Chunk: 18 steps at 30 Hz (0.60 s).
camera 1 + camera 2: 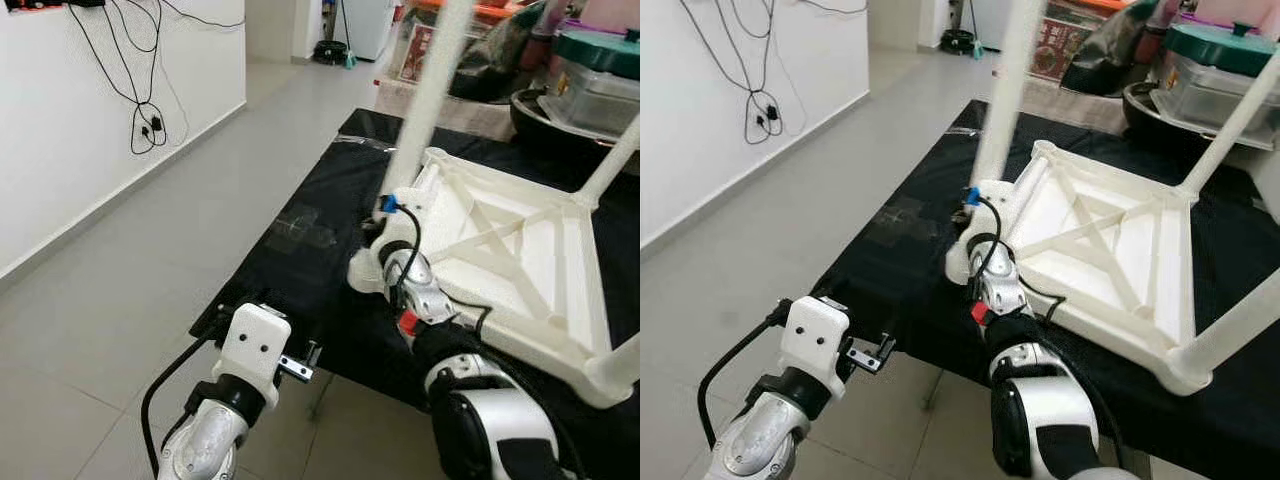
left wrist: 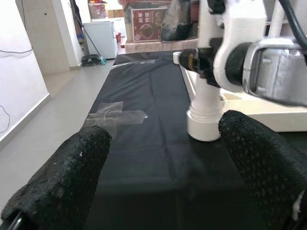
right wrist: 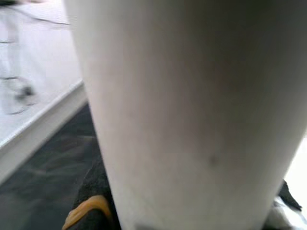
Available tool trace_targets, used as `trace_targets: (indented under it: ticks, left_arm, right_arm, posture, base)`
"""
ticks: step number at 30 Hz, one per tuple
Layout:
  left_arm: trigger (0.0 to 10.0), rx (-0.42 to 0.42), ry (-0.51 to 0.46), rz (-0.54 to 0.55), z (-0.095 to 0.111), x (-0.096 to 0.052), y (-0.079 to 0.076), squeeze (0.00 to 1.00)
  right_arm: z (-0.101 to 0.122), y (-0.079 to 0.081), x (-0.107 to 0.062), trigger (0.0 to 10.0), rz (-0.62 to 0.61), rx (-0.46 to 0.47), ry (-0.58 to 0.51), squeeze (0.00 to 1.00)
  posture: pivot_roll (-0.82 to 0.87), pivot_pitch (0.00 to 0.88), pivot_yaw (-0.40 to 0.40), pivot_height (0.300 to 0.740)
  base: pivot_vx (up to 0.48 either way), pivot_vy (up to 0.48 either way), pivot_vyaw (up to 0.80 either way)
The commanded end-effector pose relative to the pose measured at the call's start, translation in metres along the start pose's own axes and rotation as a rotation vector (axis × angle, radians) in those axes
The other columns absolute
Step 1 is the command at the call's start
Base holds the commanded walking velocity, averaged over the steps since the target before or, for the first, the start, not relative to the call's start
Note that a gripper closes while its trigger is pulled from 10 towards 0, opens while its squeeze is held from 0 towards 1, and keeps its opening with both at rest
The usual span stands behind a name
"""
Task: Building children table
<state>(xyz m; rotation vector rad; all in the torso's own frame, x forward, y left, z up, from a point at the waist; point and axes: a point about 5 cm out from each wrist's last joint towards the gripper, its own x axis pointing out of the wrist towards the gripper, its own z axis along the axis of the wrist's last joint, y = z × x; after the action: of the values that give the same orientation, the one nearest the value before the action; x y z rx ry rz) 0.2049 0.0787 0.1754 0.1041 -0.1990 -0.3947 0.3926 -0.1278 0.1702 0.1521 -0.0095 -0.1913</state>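
The black cloth (image 1: 300, 290) covers the work surface and carries the white tabletop (image 1: 510, 260), which lies upside down so its ribbed underside and corner sockets face up. That placement reads as deliberate: legs can be dropped into the corners from above. Three legs stand in their sockets, and the one that matters is the near-left leg (image 1: 430, 90), rising tall from its collar.

The right gripper (image 1: 975, 200) is at the base of that leg. In its wrist view the leg (image 3: 192, 115) sits right against the camera, so I judge the claw clenched around the leg, probably seating or twisting it home; the black fingers themselves are mostly hidden behind the leg.

The left gripper (image 2: 163, 158) hovers low at the near edge of the cloth, well apart from the tabletop, fingers spread wide and holding nothing. It points at the leg collar (image 2: 205, 122), perhaps ready to steady it.

Around: piled bins and a covered pot (image 1: 590, 70) sit behind the tabletop, a strip of clear tape (image 1: 300, 228) is stuck to the cloth, and cables (image 1: 145, 120) hang on the left wall.

Nothing lies between the left gripper and the collar. The right forearm (image 1: 480, 420) crowds the near corner, a possible snag.
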Motion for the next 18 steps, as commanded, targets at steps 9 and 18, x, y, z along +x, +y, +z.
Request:
trace_targets:
  ticks: [9,18]
  left_arm:
    - [10.0,-0.002,0.009,-0.006,-0.003,0.000,-0.002,0.00]
    - [10.0,-0.003,0.009,-0.006,-0.003,0.000,-0.002,0.00]
  right_arm:
    - [0.001,0.020,-0.011,10.0,0.015,0.072,-0.038,0.13]
    - [0.026,0.049,-0.011,10.0,0.576,0.090,-0.139,0.00]
  posture:
    - [0.10,0.065,-0.121,0.740]
    - [0.10,0.069,-0.121,0.740]
  base:
    - [0.000,0.000,0.00]
    - [0.000,0.000,0.00]
